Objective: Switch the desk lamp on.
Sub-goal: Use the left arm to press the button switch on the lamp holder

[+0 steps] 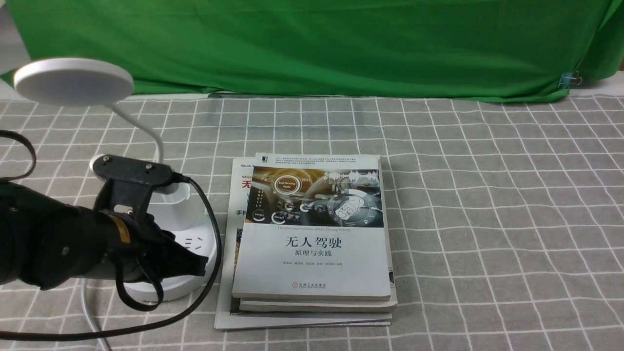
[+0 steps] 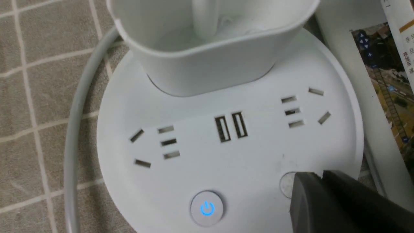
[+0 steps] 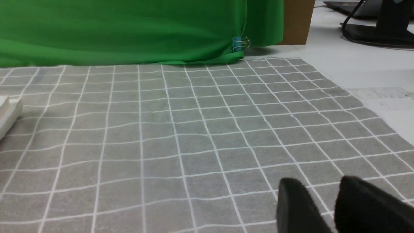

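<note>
Book [image 1: 312, 263] reading "Theories and Practices of Self-Driving Vehicle", lamp [image 1: 73, 83] upright, disc head leftward, left gripper [image 2: 321, 174] jaws together, right gripper's [image 3: 317, 184] apparently slightly apart

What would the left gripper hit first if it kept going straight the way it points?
Probably the lamp base, near its unlit button; the exact contact spot is unclear.

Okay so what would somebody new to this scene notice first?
Probably the black left arm, reaching in over the base of the white desk lamp at the left. Next, the glowing blue power symbol on that base, then the stack of books just right of the lamp.
</note>
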